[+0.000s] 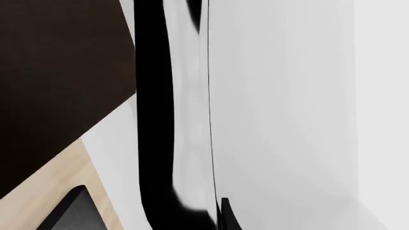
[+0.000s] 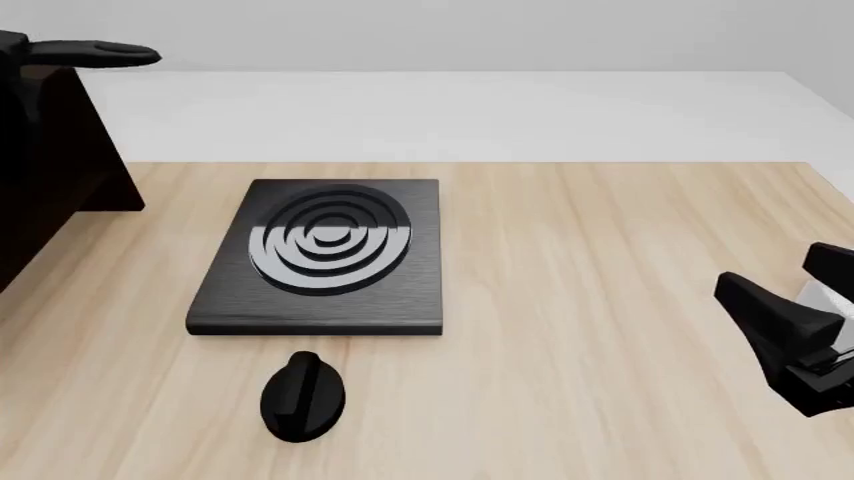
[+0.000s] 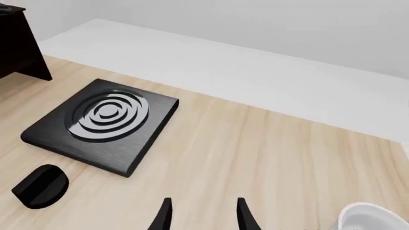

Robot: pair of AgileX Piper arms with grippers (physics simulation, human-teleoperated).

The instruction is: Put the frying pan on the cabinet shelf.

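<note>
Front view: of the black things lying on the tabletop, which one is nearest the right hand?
The ringed stove plate, farther back on the table. The oval knob lies at the table's near edge, and both sit well left of the right hand.

Front cam high; right wrist shares stove plate (image 2: 324, 257).

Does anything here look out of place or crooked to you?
Nothing is spilled or broken. One oddity, far left: the frying pan sticks its long handle sideways beyond the cabinet, over open air; its bowl is out of frame.
</note>
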